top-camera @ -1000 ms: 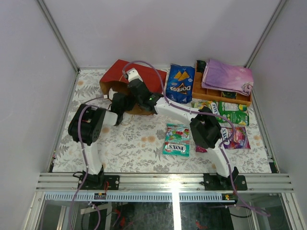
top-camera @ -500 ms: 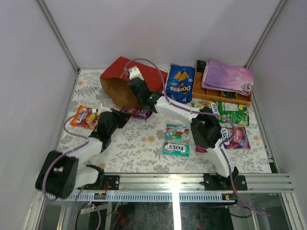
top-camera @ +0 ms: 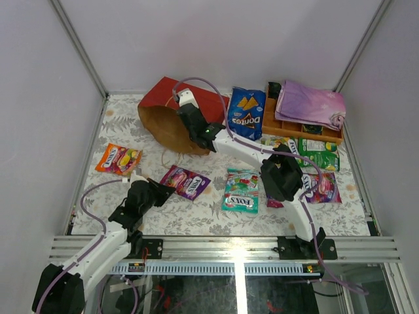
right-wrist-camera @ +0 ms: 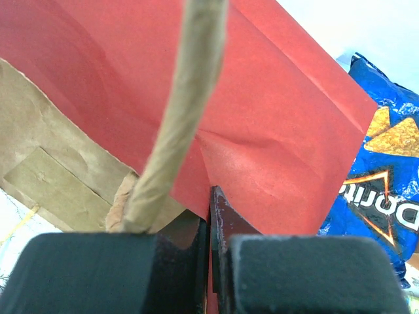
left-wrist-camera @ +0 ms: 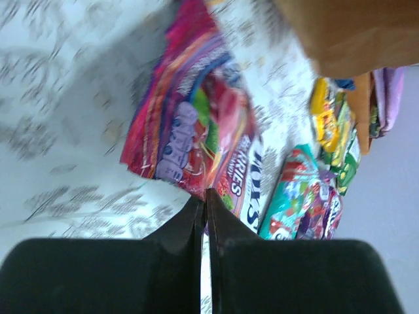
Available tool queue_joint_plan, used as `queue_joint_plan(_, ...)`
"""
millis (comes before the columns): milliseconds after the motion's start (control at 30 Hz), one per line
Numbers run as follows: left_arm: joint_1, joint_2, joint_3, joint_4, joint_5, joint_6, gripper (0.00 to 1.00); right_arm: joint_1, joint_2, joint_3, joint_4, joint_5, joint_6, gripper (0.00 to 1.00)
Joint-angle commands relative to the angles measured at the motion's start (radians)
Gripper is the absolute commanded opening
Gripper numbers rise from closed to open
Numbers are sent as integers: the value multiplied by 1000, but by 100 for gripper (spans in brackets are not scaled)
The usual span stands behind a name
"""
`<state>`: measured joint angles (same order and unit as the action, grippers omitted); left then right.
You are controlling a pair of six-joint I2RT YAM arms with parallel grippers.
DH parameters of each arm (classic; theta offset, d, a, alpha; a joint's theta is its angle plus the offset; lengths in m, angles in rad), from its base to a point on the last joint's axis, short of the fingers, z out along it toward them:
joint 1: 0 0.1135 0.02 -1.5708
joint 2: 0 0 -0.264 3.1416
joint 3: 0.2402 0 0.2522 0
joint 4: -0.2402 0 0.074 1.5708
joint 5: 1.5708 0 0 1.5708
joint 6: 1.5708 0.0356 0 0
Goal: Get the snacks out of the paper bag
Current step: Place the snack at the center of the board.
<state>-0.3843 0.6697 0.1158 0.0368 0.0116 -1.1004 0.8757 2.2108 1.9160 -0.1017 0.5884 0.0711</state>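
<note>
The red paper bag lies on its side at the back left, its brown mouth facing the near left. My right gripper is shut on the bag's red upper edge, beside a string handle. My left gripper is shut on the edge of a purple Fox's pack, which lies on the table in front of the bag; in the left wrist view its tips pinch that pack. An orange pack, a teal pack and the blue Doritos bag lie outside the bag.
An orange wooden tray with a folded purple cloth stands at the back right. A green pack and a pink pack lie right of my right arm. White walls close in the table on three sides.
My left arm has drawn back from the bag's mouth toward the near edge, pulling the purple pack out with it. The orange pack has come into view. The right gripper keeps its hold.
</note>
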Motion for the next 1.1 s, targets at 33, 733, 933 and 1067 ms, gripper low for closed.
queue_joint_plan(33, -33, -99, -80, -138, 47, -94, 0, -28, -35, 43, 10, -15, 41, 0)
queue_joint_plan(733, -67, 71, -72, -91, 18, -101, 1, -188, 110, 431, -207, -432, 115, 0)
queue_joint_plan(933, -67, 96, -36, -92, -18, -102, 10, -193, 108, 437, -208, -463, 107, 0)
queue_joint_plan(1067, -66, 166, -1, -73, -46, -101, 14, -200, 117, 452, -212, -527, 135, 0)
